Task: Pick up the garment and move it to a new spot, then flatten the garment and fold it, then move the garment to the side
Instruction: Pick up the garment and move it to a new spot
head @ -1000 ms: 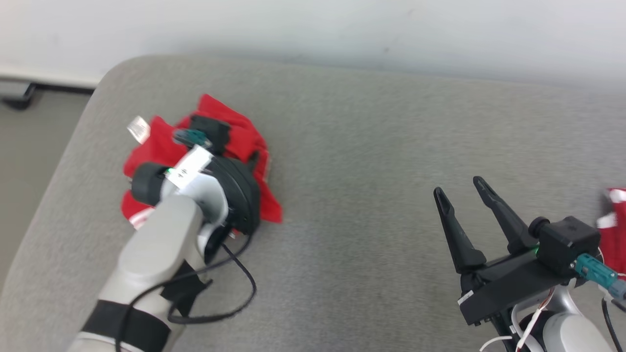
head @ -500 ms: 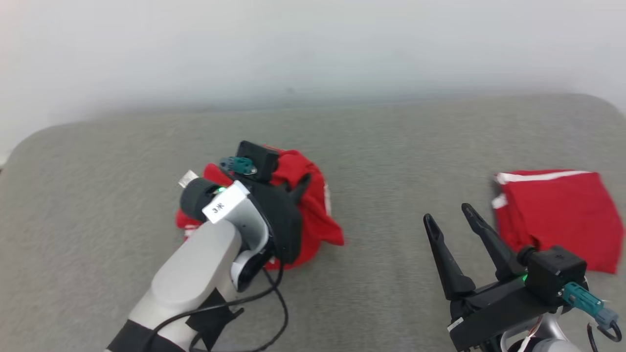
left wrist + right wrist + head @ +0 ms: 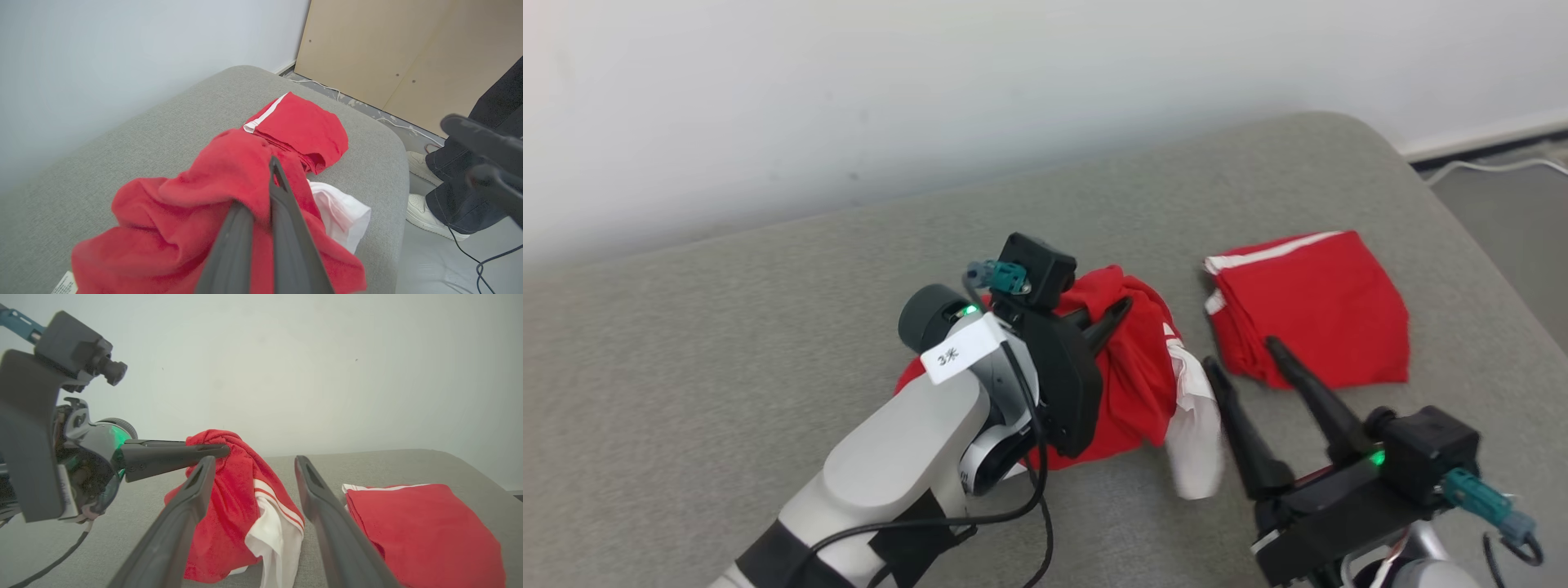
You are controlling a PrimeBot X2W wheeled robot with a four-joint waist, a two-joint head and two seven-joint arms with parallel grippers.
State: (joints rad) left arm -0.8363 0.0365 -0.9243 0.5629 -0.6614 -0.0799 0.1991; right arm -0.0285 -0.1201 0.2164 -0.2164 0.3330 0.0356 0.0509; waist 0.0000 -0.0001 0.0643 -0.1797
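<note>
Down at the front, the right fingers point up and away from the robot. They are spread wide with nothing between them, just beside the red garment. The pale left arm reaches forward and bends to the right. Its left fingers pinch the garment's top, and the bunch hangs down to the grey cushion. A folded red cloth lies farther right, before a white wall.

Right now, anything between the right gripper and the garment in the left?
Nothing visible. The garment hangs from the shut left gripper just ahead of the right gripper; the folded red garment lies aside.
</note>
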